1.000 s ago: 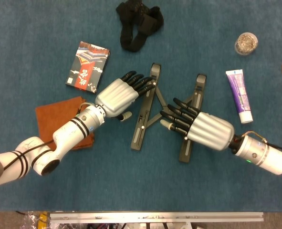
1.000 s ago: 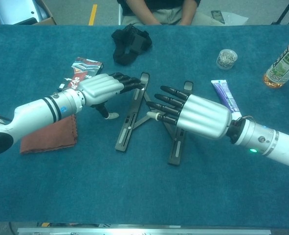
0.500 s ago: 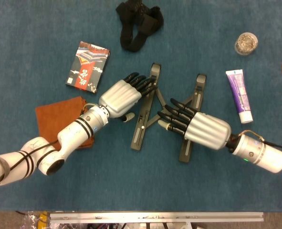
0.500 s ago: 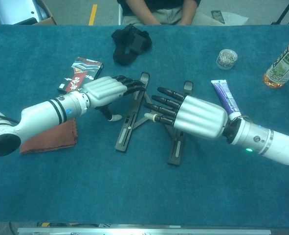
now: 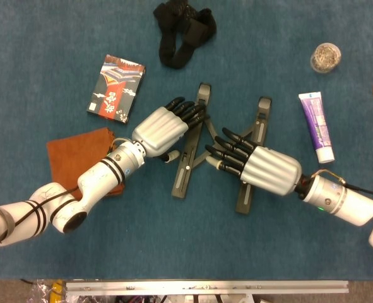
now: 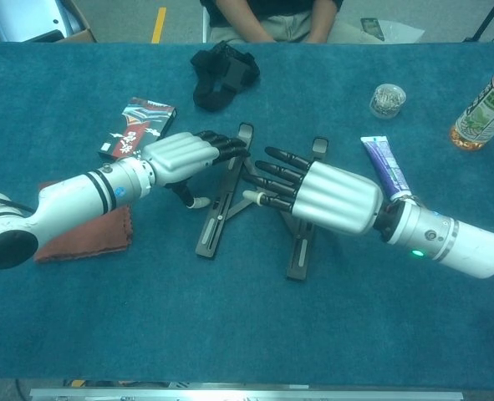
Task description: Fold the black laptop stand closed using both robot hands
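Blue cloth table, catalogued near to far.

Rust-brown cloth: near left, partly under the left forearm.

Black laptop stand: centre of table, lying flat, two long bars joined by crossing links, still splayed. Over the last second the bars have drawn no closer at the far end; judged partway folded, more inward push needed.

Left hand: fingers together and extended, resting on the far part of the left bar, pressing from the left; grasps nothing.

Right hand: has crept leftward; fingers spread apart over the links between the bars, palm covering the right bar; holds nothing that shows.

Patterned booklet: left, beyond the left hand.

Purple tube: right, well apart from the stand.

Black strap bundle: far centre.

Round jar: far right.
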### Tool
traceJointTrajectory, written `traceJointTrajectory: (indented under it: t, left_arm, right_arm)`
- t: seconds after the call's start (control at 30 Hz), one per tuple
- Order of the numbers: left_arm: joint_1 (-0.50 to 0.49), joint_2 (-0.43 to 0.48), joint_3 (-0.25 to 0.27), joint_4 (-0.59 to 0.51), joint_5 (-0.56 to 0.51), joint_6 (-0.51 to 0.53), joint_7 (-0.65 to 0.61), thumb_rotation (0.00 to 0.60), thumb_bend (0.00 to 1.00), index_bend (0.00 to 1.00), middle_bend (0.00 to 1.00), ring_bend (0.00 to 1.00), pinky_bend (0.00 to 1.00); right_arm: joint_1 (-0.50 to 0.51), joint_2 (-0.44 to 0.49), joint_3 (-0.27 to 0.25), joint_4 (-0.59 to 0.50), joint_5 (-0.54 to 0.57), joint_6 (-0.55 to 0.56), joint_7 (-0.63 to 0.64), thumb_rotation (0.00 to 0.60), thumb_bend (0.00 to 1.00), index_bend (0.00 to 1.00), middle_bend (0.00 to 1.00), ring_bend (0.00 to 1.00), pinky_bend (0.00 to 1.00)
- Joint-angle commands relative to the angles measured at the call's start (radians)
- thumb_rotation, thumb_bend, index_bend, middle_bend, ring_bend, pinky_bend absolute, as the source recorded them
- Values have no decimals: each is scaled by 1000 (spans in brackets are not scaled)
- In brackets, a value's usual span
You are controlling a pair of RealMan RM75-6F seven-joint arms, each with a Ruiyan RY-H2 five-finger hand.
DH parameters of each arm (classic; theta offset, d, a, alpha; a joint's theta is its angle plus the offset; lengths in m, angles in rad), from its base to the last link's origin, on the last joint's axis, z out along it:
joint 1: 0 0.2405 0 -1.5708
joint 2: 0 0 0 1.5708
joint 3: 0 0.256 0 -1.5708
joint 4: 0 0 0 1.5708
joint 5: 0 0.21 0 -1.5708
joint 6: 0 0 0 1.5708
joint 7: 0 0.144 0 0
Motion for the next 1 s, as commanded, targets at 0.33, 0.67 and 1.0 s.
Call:
traceJointTrajectory:
  t: [0.33,0.67,1.0]
  left_arm:
    - [0,4,3,-21,-6,0,2,600,284,0,0,0,20]
    - [-1,11,1,-46,-19,-6,11,600,284,0,0,0,20]
    - [2,26,1,-79,-40,-19,27,600,284,0,0,0,20]
  right_arm:
    - [23,-43,8,56,6,22,12,600,18,0,0,0,1]
    - [44,-92,17,118,11,49,12,600,19,0,0,0,0]
    - [58,-140,18,191,23,70,28,600,19,0,0,0,0]
